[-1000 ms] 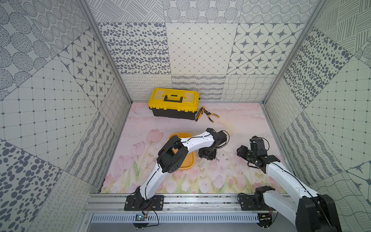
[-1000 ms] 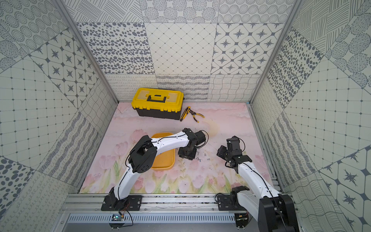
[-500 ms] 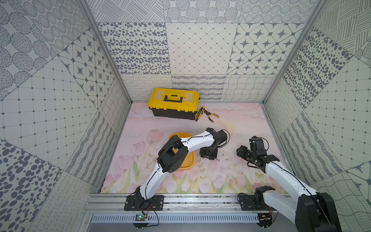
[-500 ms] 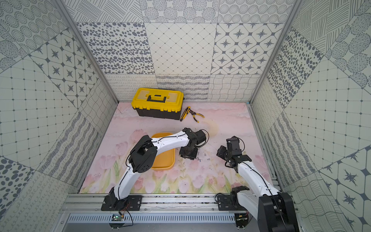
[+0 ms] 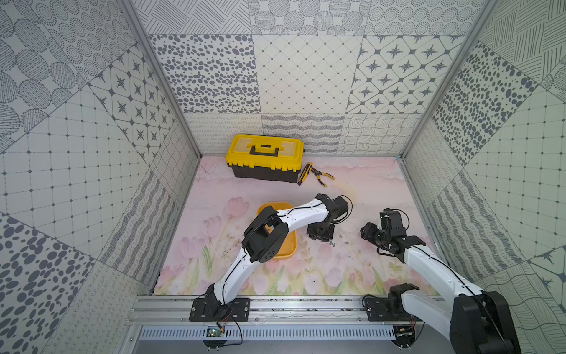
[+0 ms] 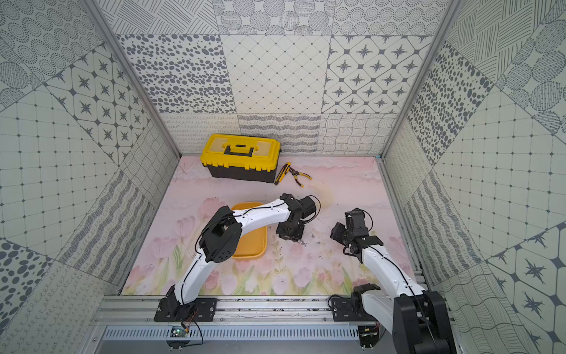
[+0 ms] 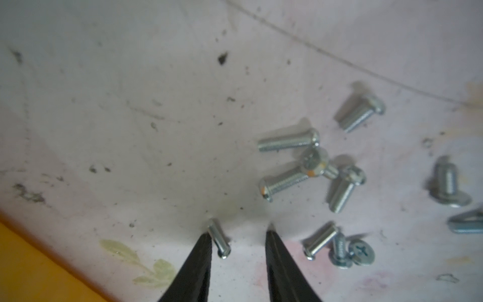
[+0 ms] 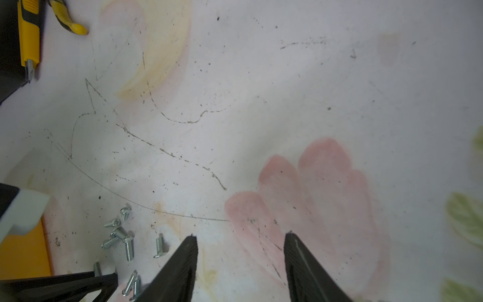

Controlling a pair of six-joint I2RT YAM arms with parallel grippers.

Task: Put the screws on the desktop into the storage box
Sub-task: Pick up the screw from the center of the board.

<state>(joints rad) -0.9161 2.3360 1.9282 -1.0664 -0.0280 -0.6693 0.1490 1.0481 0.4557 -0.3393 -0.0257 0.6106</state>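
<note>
- Screws (image 5: pixel 332 243), tiny silver-grey metal ones, lie in a small scatter on the pale pink, tulip-printed desktop (image 5: pixel 367 190) in both top views. They are just beside the shallow yellow-orange plastic storage box (image 5: pixel 288 249). I see none inside the box, though the left arm covers a good part of it.
- From these same views, the black left gripper (image 5: pixel 321 236) stands low between the box and the scatter, almost exactly where it was a second ago. The black right gripper (image 5: pixel 367 231) waits on the other side of the scatter and has not moved either.
- The left wrist view shows the real change. The two fingers have come closer together than a moment ago, but they are still apart. One short screw (image 7: pixel 219 241) lies between them, against the inner side of one finger (image 7: pixel 201 251); the other finger does not touch it yet. The remaining screws (image 7: pixel 287 142) lie loose beside it, and a corner of the box (image 7: pixel 26 261) is near.
- In the right wrist view, the right gripper (image 8: pixel 239 235) has its fingers wide apart above a printed pink tulip, with nothing between them. The screws (image 8: pixel 122 235) are off to one side.
- For the task, I judge that a pinch is in progress but not finished, and no screw is lifted yet. Such a thin screw may roll or slip out when the fingers meet.
</note>
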